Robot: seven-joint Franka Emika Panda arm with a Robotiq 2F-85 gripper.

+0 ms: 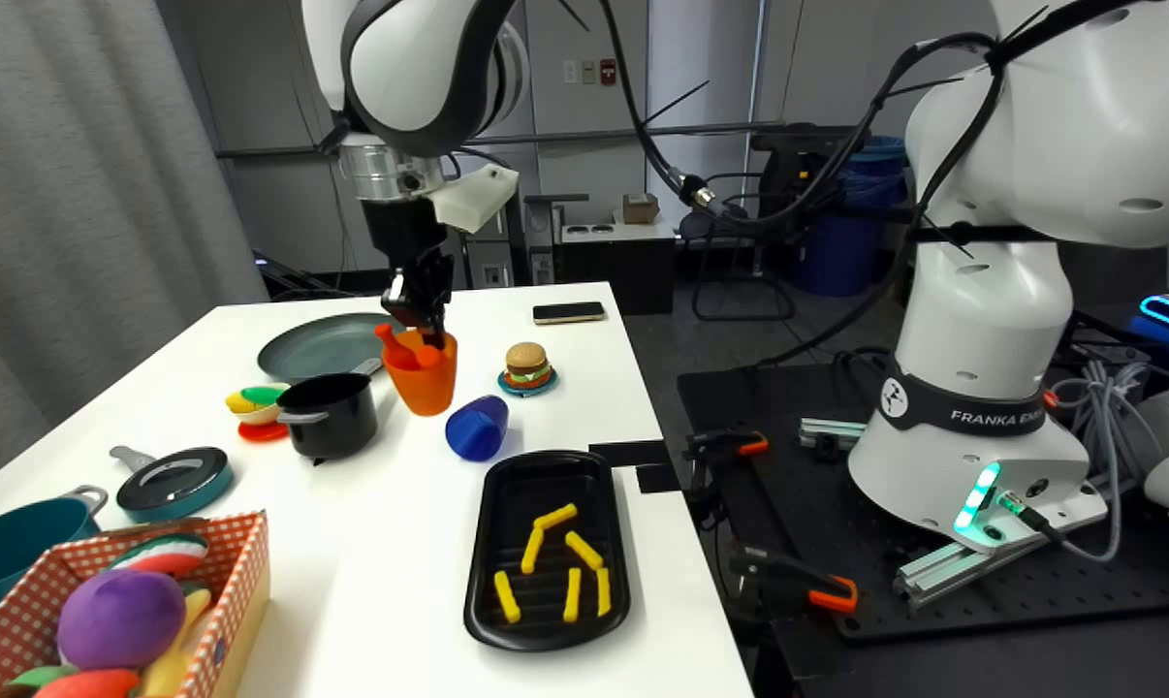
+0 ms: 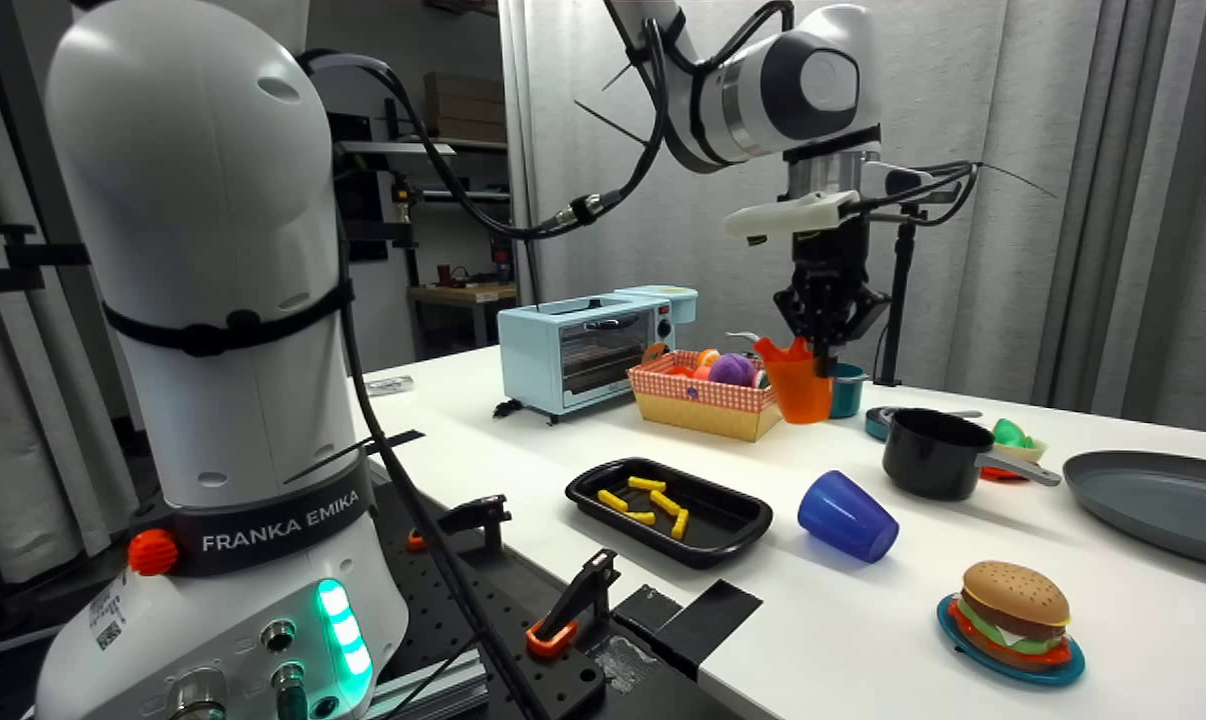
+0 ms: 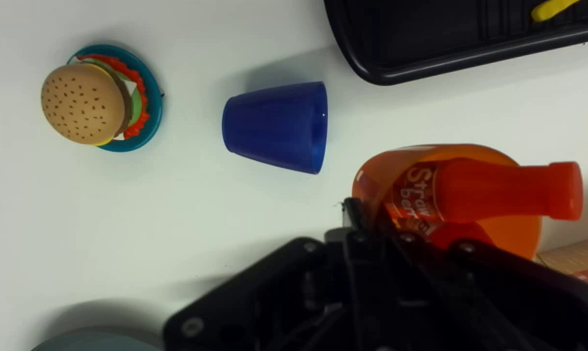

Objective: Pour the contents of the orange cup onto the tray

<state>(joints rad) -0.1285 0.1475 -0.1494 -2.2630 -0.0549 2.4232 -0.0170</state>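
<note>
My gripper [image 1: 434, 334] is shut on the rim wall of the orange cup [image 1: 429, 390] and holds it above the table, near upright. The cup also shows in an exterior view [image 2: 801, 393] and in the wrist view [image 3: 516, 239]. Inside it are red pieces: a red bottle [image 3: 499, 190] labelled "Straw berr", which sticks out past the rim, and another red piece [image 3: 462, 235] beside it. The cup's bottom is hidden only in the wrist view. The black tray [image 1: 584, 490] lies on the table, apart from the cup, with several yellow pieces [image 1: 584, 551] in it.
A blue cup [image 1: 478, 428] lies on its side between the orange cup and the tray. A burger [image 1: 526, 364], a black pot [image 1: 337, 431], a grey pan [image 1: 318, 344], a basket of toy food [image 2: 703, 412] and a toaster oven [image 2: 531, 355] stand around.
</note>
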